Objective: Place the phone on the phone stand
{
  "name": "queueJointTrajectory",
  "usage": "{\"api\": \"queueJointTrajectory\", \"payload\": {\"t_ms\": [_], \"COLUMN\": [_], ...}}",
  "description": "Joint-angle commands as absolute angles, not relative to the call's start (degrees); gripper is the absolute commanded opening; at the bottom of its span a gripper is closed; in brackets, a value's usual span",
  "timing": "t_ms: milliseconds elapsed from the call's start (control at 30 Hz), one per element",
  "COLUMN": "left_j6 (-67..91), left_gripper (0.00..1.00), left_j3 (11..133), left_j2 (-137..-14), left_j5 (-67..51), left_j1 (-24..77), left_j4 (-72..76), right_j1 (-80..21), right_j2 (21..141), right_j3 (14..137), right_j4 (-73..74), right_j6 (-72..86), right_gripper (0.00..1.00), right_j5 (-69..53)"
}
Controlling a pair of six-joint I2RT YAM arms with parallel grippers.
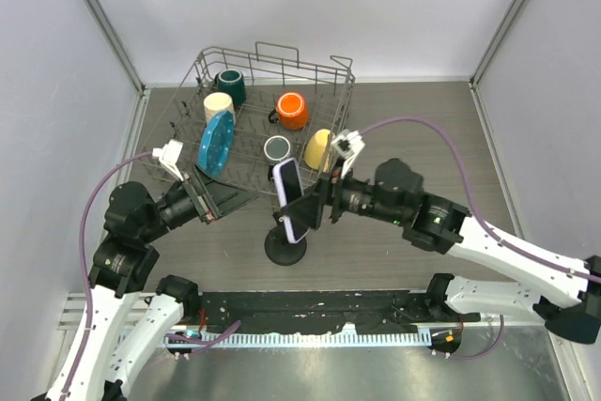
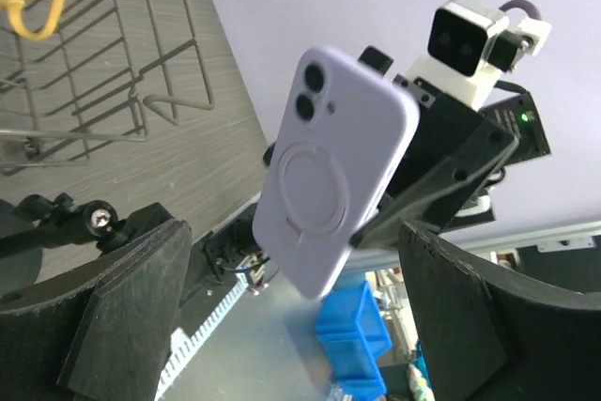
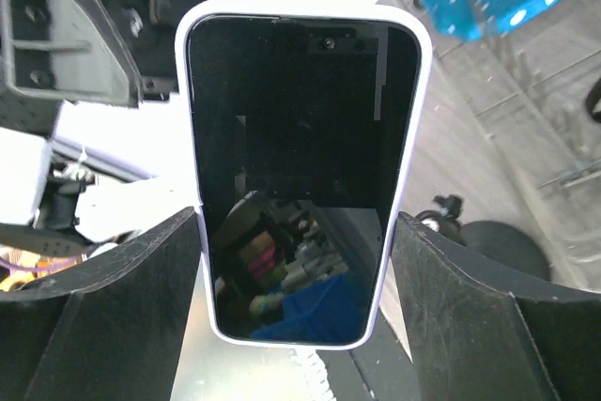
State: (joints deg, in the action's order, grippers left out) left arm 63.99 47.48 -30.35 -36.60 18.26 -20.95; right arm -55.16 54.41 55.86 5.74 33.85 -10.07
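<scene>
The phone (image 1: 290,196) hangs tilted in the air high above the phone stand (image 1: 285,248), whose round black base rests on the table. My right gripper (image 1: 315,204) is shut on the phone, one finger on each long edge. In the right wrist view the black screen (image 3: 299,176) faces the camera between the fingers (image 3: 122,307), with the stand (image 3: 498,251) low to the right. My left gripper (image 1: 208,202) is open to the left, holding nothing. In its wrist view the lilac back of the phone (image 2: 333,171) shows, clear of the stand's hinge (image 2: 94,221).
A wire dish rack (image 1: 272,49) stands behind the stand, holding an orange mug (image 1: 292,110), a yellow mug (image 1: 319,147), a dark green mug (image 1: 230,86), a cream mug (image 1: 218,105) and a blue plate (image 1: 216,143). Grey walls close both sides.
</scene>
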Motion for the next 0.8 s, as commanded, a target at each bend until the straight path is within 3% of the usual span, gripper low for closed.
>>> {"api": "queueJointTrajectory", "payload": {"t_ms": [0, 133, 400, 500, 700, 767], "left_j6": [53.11, 43.61, 42.19, 42.01, 42.1, 42.19], "left_gripper": [0.95, 0.96, 0.96, 0.91, 0.65, 0.61], "left_j3": [53.95, 57.91, 55.9, 55.81, 54.67, 54.23], "left_j2": [-29.62, -29.36, -27.16, -26.98, -26.63, -26.63], "left_j5": [-34.64, -27.26, -26.72, -27.42, -29.26, -30.23], "left_j1": [18.37, 18.37, 18.28, 18.28, 18.37, 18.37], "left_j4": [-28.8, -42.07, -42.8, -42.89, -42.63, -42.54], "right_j1": [-63.0, -68.72, -78.22, -79.45, -81.47, -81.65], "right_j2": [59.3, 65.47, 74.26, 76.37, 78.49, 78.92], "right_j3": [64.59, 70.12, 77.43, 79.01, 80.51, 80.68], "right_j4": [4.21, 9.04, 12.4, 12.04, 11.52, 11.34], "right_j6": [32.43, 30.94, 27.78, 27.25, 25.93, 25.58], "right_gripper": [0.01, 0.01, 0.01, 0.01, 0.01, 0.01], "right_j5": [4.0, 12.53, 21.53, 21.27, 22.15, 21.89]}}
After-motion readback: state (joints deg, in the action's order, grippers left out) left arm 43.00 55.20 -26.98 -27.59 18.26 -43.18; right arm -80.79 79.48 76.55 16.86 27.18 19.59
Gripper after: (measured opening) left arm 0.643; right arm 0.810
